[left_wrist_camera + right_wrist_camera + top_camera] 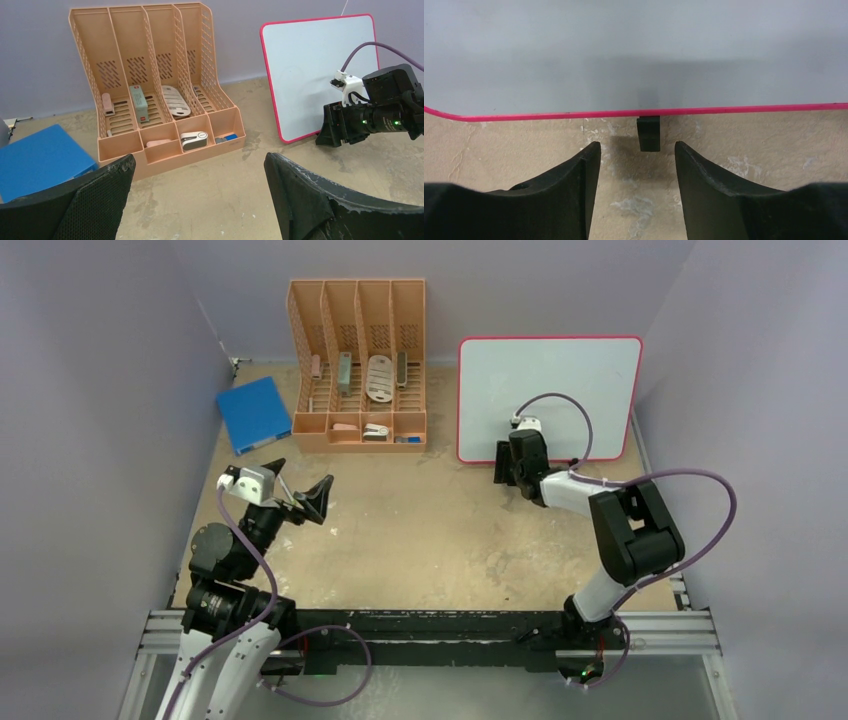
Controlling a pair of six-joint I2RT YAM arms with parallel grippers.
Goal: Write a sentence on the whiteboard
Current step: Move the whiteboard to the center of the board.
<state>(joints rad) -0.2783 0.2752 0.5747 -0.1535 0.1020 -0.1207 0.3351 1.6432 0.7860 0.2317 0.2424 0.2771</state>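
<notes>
At the base of the glossy white, red-rimmed whiteboard [624, 50], my right claw [637, 147] is spread, empty; I should centre on its black foot [648, 134] before pinching.

Worn tan table [430, 540]: peach file rack [358, 365] rear centre, blue book [253, 413], maybe folder, left, whiteboard [548, 395] propped right.

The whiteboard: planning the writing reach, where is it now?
Top view: the whiteboard stands at the far right, beside the peach file organizer, with the right gripper low at its bottom edge.
</notes>
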